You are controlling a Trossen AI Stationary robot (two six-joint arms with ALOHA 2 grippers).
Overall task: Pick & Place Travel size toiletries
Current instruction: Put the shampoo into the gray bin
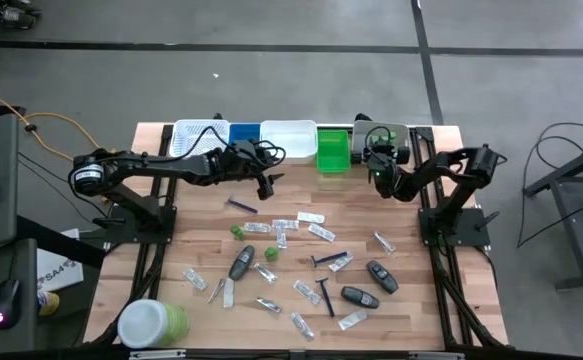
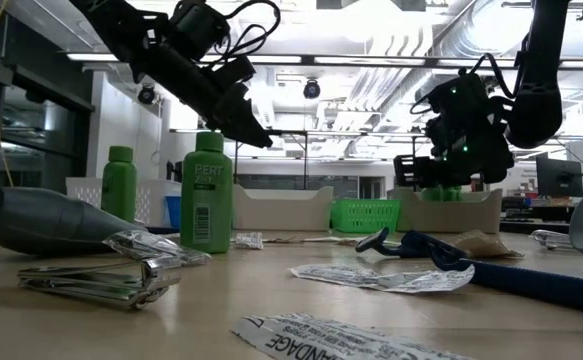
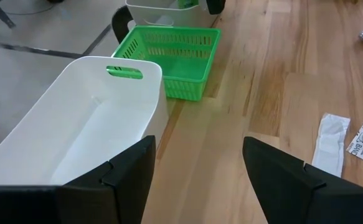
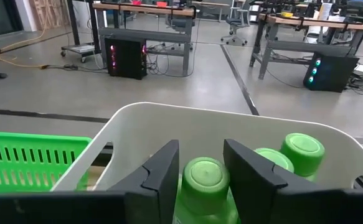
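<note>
The right tool point(image 4: 197, 180) hangs over the grey-white plastic bin point(image 4: 169, 127) at the far right end of the row of trays, its two dark fingers point(image 4: 162, 168) set narrowly apart on either side of the round cap of a small green bottle point(image 4: 204, 176). Whether the fingers press the cap or only flank it cannot be told. Just beyond that bottle, two more green-capped bottles point(image 4: 301, 149) stand in the same bin. Beside the tool's bin sits the green slatted plastic basket point(image 4: 25, 158).

The left tool point(image 3: 197, 174) hovers at the near edge of the long white plastic tray point(image 3: 75, 124), fingers spread wide and holding nothing. Ahead of it lies the same green basket point(image 3: 169, 59); off to its side a flat white sachet point(image 3: 330, 140) rests on the wooden desk point(image 3: 256, 93).

Well behind both tools, the remaining toiletries are scattered over the desk: silvery sachets point(image 1: 311, 216), thin blue razors point(image 1: 326, 262), dark grey oval pieces point(image 1: 381, 276) and two small green bottles point(image 1: 237, 231).
</note>
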